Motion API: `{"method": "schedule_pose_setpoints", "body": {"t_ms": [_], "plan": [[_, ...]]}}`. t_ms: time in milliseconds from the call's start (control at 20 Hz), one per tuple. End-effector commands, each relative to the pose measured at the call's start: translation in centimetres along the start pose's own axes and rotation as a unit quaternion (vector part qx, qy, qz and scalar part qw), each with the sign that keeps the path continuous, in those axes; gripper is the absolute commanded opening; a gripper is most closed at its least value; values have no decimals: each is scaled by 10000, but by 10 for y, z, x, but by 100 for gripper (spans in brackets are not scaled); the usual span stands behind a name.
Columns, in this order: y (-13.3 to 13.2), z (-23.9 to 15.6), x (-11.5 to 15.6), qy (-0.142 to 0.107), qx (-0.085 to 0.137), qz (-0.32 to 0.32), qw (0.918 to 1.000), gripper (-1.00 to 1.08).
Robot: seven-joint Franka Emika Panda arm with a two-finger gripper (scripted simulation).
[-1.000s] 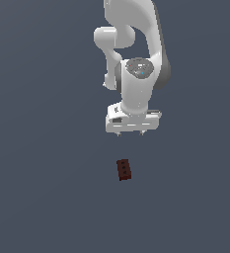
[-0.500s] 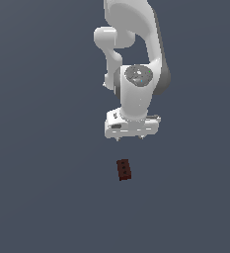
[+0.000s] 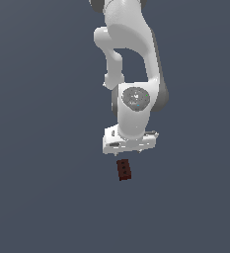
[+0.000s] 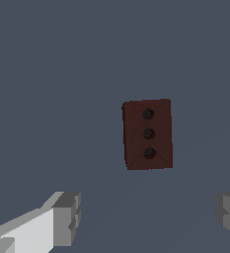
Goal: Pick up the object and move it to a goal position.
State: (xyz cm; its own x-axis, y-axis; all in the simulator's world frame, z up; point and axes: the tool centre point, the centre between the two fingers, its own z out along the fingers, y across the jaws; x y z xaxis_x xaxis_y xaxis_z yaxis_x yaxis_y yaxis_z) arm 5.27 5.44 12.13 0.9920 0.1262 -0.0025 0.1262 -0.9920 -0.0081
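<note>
The grey desk (image 3: 42,197) fills both views, flat and without marks, and it carries only one thing. Above it stands the white arm (image 3: 131,64), folded so that its wrist points straight down; this posture seems chosen to let the claw (image 3: 130,148) come on the thing from above.

The claw hangs low, over the desk and just above the block (image 3: 124,169) in the exterior view. It is released: in the wrist view its two fingers (image 4: 67,212) stand wide apart at the edges of the picture, with nothing between them, and they touch nothing. The gap is clearly wider than the block is.

The block (image 4: 147,134), dark red-brown, lies flat on the desk with its three holes facing up. In the wrist view it is ahead of the line between the fingers, not between them, and about as near to one finger as to the other. So I judge that the claw is not yet in place, and the grasp is not yet begun. No goal mark is visible.
</note>
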Motion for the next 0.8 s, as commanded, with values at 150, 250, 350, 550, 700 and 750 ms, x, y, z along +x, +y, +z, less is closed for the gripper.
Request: {"method": "schedule_pose_setpoints", "body": {"t_ms": [150,250,350,550,700,750], "plan": [[9,23,22,7,-21,-107,9999,100],[12,29,27,8,-27,-135,9999,100],[14,34,31,10,-32,-157,9999,100],[17,42,37,11,-39,-188,9998,100],[17,44,38,12,-41,-197,9998,100],[18,44,38,12,-41,-197,9998,100]]}}
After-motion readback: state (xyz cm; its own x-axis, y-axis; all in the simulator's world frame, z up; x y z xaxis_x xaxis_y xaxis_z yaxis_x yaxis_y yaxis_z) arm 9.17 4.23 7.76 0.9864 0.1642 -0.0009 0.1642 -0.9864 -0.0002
